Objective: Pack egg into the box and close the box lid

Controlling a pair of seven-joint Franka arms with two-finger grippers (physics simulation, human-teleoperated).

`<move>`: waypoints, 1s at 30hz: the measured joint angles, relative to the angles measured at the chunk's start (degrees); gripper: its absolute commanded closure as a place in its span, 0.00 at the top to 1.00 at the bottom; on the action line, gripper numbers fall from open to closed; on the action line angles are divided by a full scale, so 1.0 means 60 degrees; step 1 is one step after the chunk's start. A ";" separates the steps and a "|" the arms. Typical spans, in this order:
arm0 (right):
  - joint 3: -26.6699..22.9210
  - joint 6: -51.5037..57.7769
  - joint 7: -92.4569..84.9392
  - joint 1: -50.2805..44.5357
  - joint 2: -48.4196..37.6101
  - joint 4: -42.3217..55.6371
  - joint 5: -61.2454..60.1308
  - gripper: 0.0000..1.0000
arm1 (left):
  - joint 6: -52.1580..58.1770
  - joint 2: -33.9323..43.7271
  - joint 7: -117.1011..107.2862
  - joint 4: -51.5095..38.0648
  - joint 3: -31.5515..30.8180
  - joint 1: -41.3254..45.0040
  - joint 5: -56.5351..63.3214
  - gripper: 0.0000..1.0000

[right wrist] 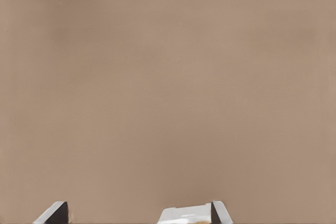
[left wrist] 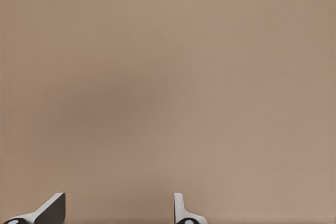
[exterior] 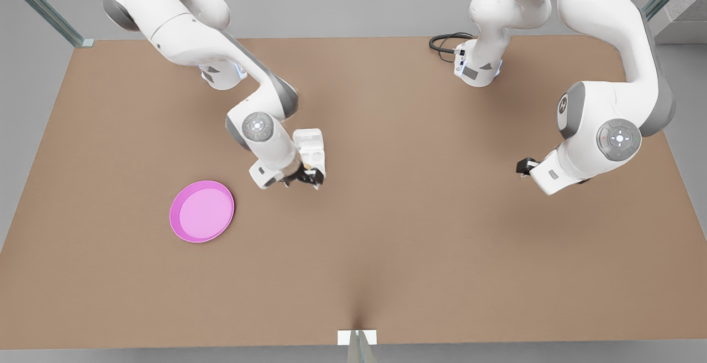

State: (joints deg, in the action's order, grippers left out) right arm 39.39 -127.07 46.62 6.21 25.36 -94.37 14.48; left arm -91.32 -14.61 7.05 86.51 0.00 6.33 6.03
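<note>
Front view: right gripper over box, beside box lid; egg near box cups. Left gripper parked well apart from box, above bench. Left wrist view: fingers spread wide. Right wrist view: fingers apart, box edge between.

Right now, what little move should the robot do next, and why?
Probably lift the right hand off the box: its fingers are apart, a tan speck, maybe the egg, sits there, and the lid lies open. The left hand waits, open, far off.
</note>
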 measured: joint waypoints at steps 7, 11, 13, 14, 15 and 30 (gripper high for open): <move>-0.6432 0.4214 -0.2473 -0.2474 -0.2524 0.1674 -0.1433 1.00 | 0.1201 -0.1469 -0.1108 -0.0442 -0.0206 0.4713 -0.0942 0.21; -0.6631 0.5475 -0.3338 -0.2366 -0.1985 0.2397 -0.1806 1.00 | 0.1586 -0.2208 -0.3171 -0.0680 -0.0231 0.8163 -0.2422 0.21; -0.6645 0.5842 -0.3702 -0.2245 -0.1890 0.2469 -0.1890 1.00 | 0.1588 -0.2389 -0.4214 -0.0650 -0.0226 0.9061 -0.2958 0.21; -0.6637 0.5983 -0.3873 -0.2249 -0.1841 0.2482 -0.1912 1.00 | 0.1428 -0.2549 -0.4752 -0.0642 -0.0225 0.9406 -0.3198 0.21; -0.6629 0.6101 -0.4033 -0.2272 -0.1794 0.2493 -0.1937 1.00 | 0.1111 -0.2808 -0.5306 -0.0637 -0.0231 0.9654 -0.3377 0.21; -0.6648 0.6718 -0.5631 -0.1987 -0.1740 0.2701 -0.2136 1.00 | -0.5888 -0.5117 -1.1027 -0.0785 0.0175 1.0274 -0.2557 0.21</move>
State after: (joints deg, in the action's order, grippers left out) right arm -0.50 -86.76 12.83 -5.71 14.92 -78.16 1.66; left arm -126.65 -45.31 -59.11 81.80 1.05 67.98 -9.31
